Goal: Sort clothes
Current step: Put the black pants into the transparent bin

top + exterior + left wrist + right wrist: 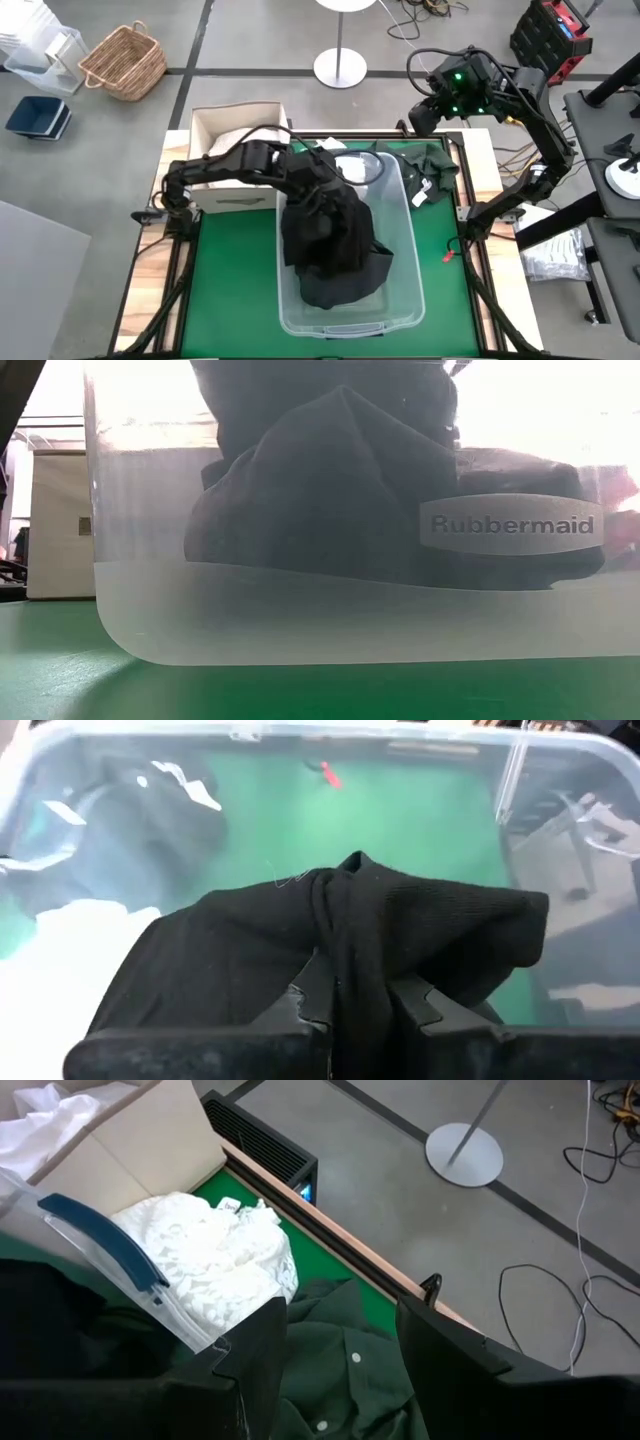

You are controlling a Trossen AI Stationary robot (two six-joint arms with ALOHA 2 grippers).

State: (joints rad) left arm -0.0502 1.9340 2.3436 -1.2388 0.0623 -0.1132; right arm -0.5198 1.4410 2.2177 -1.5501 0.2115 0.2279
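Note:
A black garment [335, 245] hangs from my left gripper [360, 995], which is shut on it above the clear plastic tub [400, 300]. The garment's lower part is piled on the tub's floor [330, 500]. A white lacy garment [215, 1250] lies at the tub's far end. A dark green shirt [432, 165] lies on the green mat at the tub's far right. My right gripper [340, 1360] stands open above that shirt, raised over the table's far right corner [420, 115], with nothing between its fingers. My left gripper pinches a bunched fold of the black garment [345, 935] between its two fingers, several layers gathered together. The fingers slant down from the table's left side. The cloth drapes over and below them, slack, its lower part resting inside the tub.
A beige cardboard box [215, 125] with white cloth in it stands at the table's far left, close to the tub. A wicker basket [125, 62] and a lamp stand base [340, 68] are on the floor beyond the table.

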